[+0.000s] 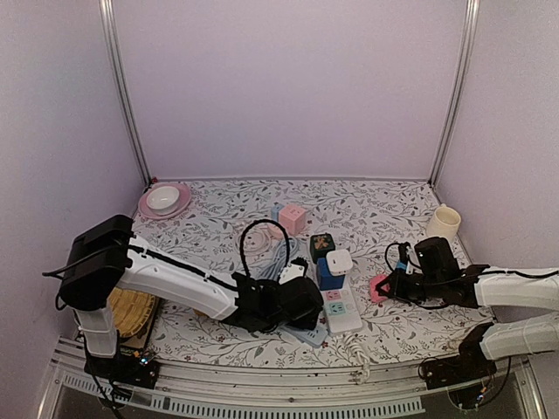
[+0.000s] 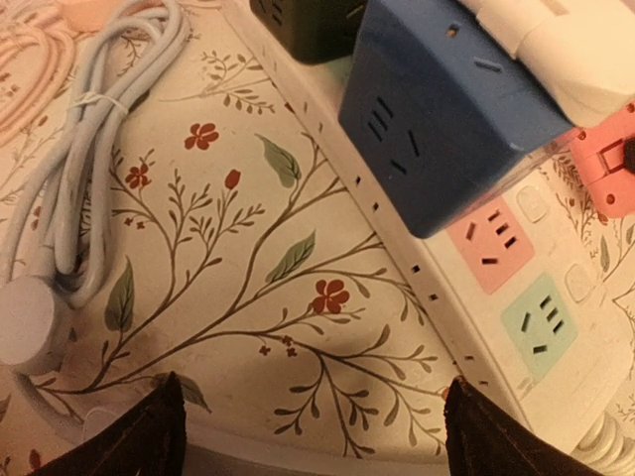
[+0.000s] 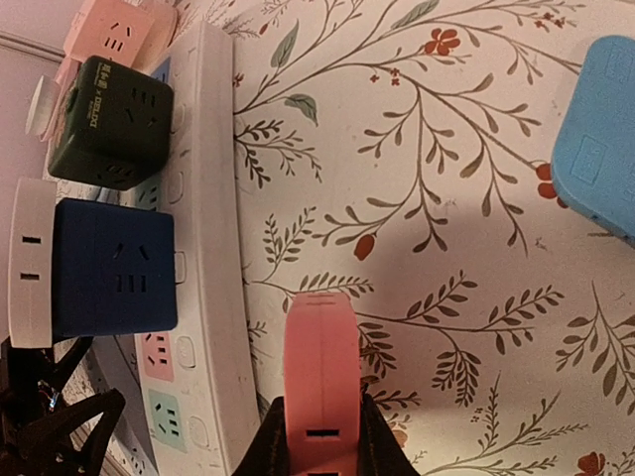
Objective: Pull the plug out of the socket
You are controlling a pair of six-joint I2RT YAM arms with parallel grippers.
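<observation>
Nearest the arms' bases, a white power strip (image 1: 342, 314) lies on the flowered table (image 1: 393, 218), its two nearest sockets (image 2: 536, 322) bare. Just left of it the left gripper (image 1: 304, 301) sits low, fingers spread wide with the edge of a pale blue bar between them. To the right, well apart from the strip, the right gripper (image 1: 384, 286) is opening around a pink block (image 3: 319, 367), easing off its two sides. Farther along the strip a blue cube (image 2: 442, 104) is pushed into it, and a white plug (image 2: 556, 45) sits on the cube's top. Beyond that stands a dark green cube (image 3: 109, 119), with a pink cube (image 1: 291, 218) near the strip's far end. A tied pale cable (image 2: 89, 149) lies left of the strip. A pink plate (image 1: 179, 208) is at the far left and a cream cup (image 1: 443, 224) at the far right. The white plug looks like light, hard, smooth plastic, probably held only by its pins. It is best pinched on two opposite flat sides and drawn straight off. The strip and cube seem light enough to lift with it, so they may need holding down.
</observation>
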